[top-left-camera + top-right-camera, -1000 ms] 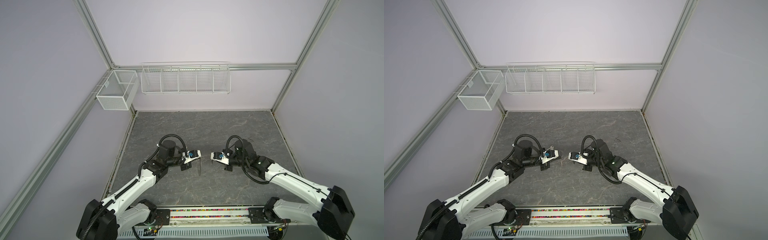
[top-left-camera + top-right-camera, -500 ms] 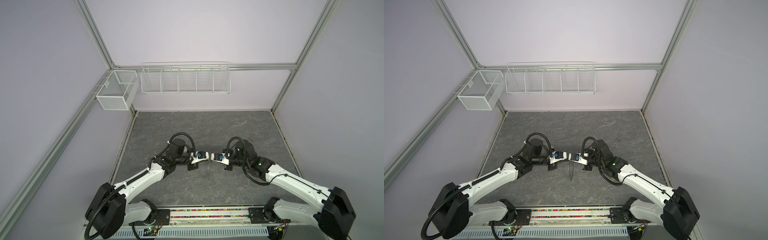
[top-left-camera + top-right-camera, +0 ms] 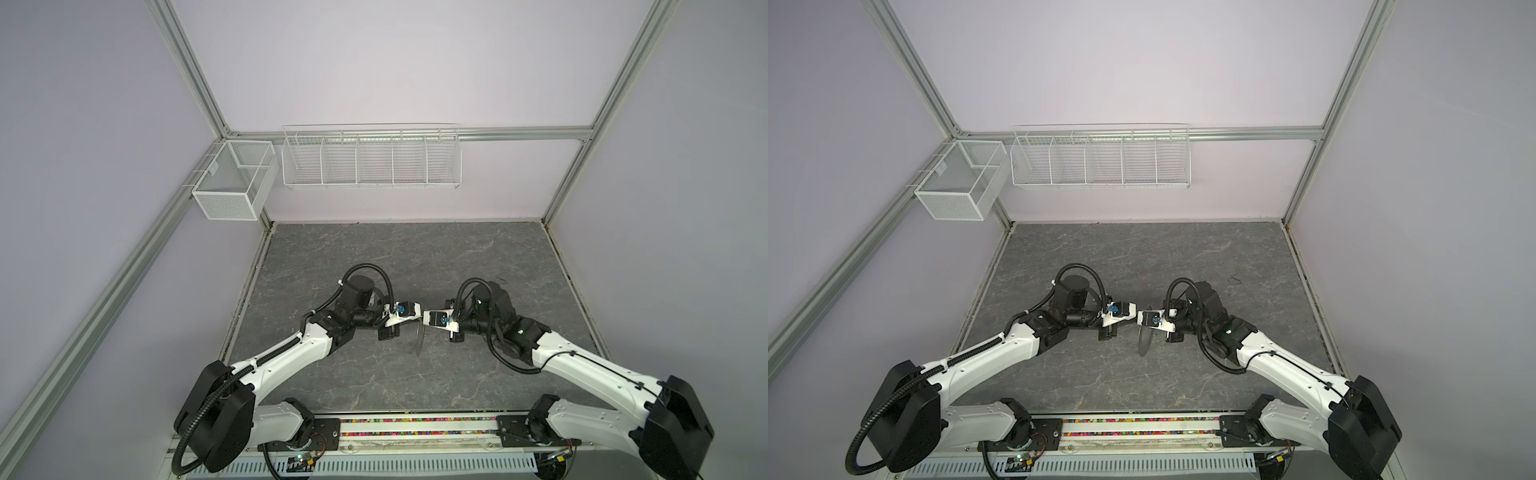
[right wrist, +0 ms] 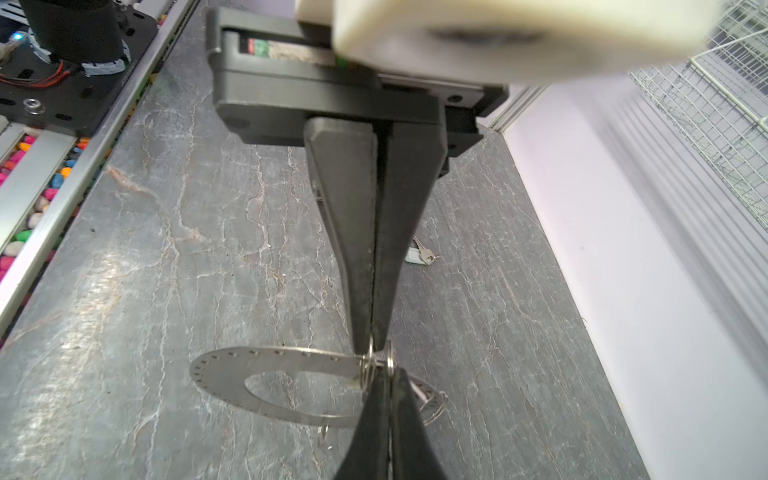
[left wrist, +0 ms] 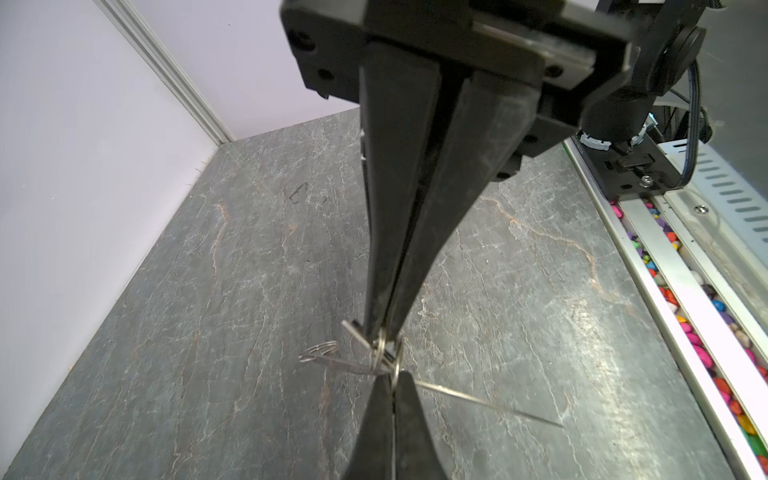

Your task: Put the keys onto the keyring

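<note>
Over the middle of the table my two grippers meet tip to tip. My left gripper (image 3: 419, 319) (image 5: 392, 376) is shut on the rim of the keyring (image 3: 419, 338) (image 3: 1144, 341) (image 4: 270, 374), a flat grey disc with small rim holes. It hangs edge-on in both top views. My right gripper (image 3: 425, 325) (image 4: 388, 372) is shut on a key. Its small split ring and thin silver blade (image 5: 353, 330) show at the tip, pressed against the keyring's rim. Another key with a white tag (image 4: 422, 254) lies on the table behind the left fingers.
A white wire rack (image 3: 371, 160) hangs on the back wall and a mesh box (image 3: 232, 183) on the left wall. A rail filled with coloured pebbles (image 3: 415, 426) runs along the front edge of the grey stone table (image 3: 415, 257). Several small split rings (image 4: 432, 405) dangle from the keyring.
My left gripper has carried the keyring to the right until its tip meets the right gripper's tip. The right arm has stayed nearly still.
</note>
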`<control>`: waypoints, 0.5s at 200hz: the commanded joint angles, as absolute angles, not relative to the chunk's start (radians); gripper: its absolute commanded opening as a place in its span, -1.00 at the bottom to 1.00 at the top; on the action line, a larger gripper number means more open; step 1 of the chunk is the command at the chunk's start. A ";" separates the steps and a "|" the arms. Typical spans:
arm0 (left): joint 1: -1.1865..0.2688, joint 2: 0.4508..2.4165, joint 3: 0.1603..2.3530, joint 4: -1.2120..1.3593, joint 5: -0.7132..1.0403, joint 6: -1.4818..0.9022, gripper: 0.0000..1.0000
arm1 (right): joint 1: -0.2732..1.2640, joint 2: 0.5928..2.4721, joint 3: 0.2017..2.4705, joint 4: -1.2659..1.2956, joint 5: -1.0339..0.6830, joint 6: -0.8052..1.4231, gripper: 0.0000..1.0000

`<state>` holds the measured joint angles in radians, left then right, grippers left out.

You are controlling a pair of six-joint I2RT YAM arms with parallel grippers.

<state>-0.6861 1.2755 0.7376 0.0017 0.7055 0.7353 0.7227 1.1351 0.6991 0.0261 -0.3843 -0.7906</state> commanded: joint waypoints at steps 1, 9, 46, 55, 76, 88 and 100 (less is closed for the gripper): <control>-0.690 1.280 0.768 0.005 0.730 0.745 -1.00 | 0.733 1.118 0.684 0.011 -0.435 -0.840 -0.86; -0.690 1.279 0.770 -0.002 0.730 0.747 -1.00 | 0.732 1.114 0.683 0.010 -0.437 -0.845 -0.85; -0.690 1.277 0.772 -0.018 0.732 0.750 -1.00 | 0.732 1.100 0.680 -0.025 -0.440 -0.881 -0.86; -0.690 1.277 0.774 -0.023 0.732 0.750 -1.00 | 0.732 1.098 0.679 -0.031 -0.435 -0.890 -0.85; -0.690 1.273 0.778 -0.039 0.735 0.752 -1.00 | 0.732 1.091 0.677 -0.054 -0.420 -0.917 -0.86; -0.691 1.270 0.778 -0.044 0.735 0.753 -1.00 | 0.734 1.086 0.674 -0.061 -0.420 -0.930 -0.86; -0.690 1.267 0.778 -0.049 0.735 0.753 -1.00 | 0.732 1.085 0.676 -0.072 -0.421 -0.942 -0.85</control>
<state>-0.6876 1.2755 0.7429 -0.0315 0.7086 0.7357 0.7246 1.1057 0.6949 -0.0296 -0.4046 -0.8803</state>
